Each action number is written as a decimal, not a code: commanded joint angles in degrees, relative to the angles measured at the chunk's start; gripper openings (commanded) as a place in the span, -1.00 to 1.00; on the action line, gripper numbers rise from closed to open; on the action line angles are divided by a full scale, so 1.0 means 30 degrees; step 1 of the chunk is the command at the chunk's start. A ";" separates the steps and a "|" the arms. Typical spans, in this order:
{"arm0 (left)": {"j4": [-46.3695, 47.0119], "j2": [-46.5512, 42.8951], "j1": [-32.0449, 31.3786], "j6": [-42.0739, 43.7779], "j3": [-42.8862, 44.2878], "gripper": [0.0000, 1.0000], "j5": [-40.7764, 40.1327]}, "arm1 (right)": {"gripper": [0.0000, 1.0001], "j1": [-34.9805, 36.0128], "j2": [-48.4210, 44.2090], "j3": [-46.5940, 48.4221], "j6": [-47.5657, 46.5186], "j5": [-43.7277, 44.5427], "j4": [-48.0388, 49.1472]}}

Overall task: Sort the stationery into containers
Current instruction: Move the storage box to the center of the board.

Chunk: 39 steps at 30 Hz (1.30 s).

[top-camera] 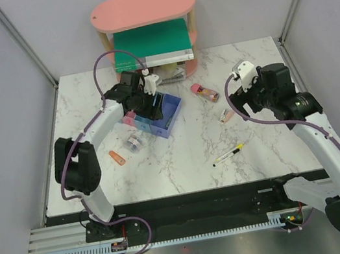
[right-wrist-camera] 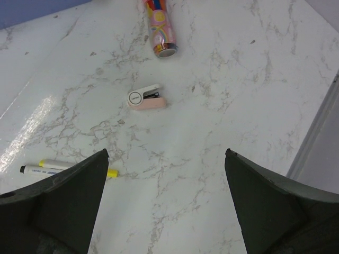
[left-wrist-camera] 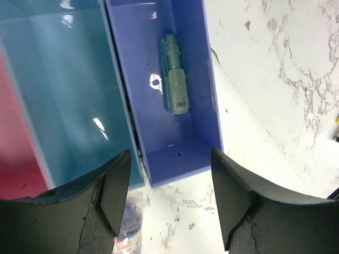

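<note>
The containers point(top-camera: 170, 121) stand left of centre on the marble table, a joined row of bins. My left gripper point(top-camera: 155, 103) hovers open over them, nothing between its fingers point(left-wrist-camera: 119, 185). Inside the purple-blue bin point(left-wrist-camera: 159, 132) lies the green piece point(left-wrist-camera: 175, 74), with a blue bin point(left-wrist-camera: 63, 95) beside it. Just below the bins sit the clear roll point(top-camera: 135, 143) and the orange piece point(top-camera: 117, 157). My right gripper point(top-camera: 238, 96) is open above bare marble. Near it lie the pink-red piece point(right-wrist-camera: 160, 26), the pale pink piece point(right-wrist-camera: 146, 97) and two pens, one yellow and one white and black.
A pink oval two-tier shelf point(top-camera: 142, 8) stands at the back, with a large green book point(top-camera: 150, 42) and a notebook point(top-camera: 167, 57) on its lower tier. Grey enclosure walls bound the table on the left, right and back.
</note>
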 commanded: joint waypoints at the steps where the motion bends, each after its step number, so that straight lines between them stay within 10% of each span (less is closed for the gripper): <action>1: 0.0468 -0.1988 -0.0031 0.0627 -0.0171 0.38 -0.2070 | 0.96 0.0070 0.1756 0.0424 0.1053 -0.2134 0.1205; 21: 0.1055 -1.0951 0.0291 0.7773 -0.5383 0.46 -0.7989 | 0.96 0.3643 1.4029 0.4933 0.8435 -0.3604 0.7035; 39: 0.0499 -1.4205 0.0320 0.9943 -0.7525 0.48 -0.9514 | 0.96 0.6163 1.9984 0.9302 1.0929 0.1485 0.8238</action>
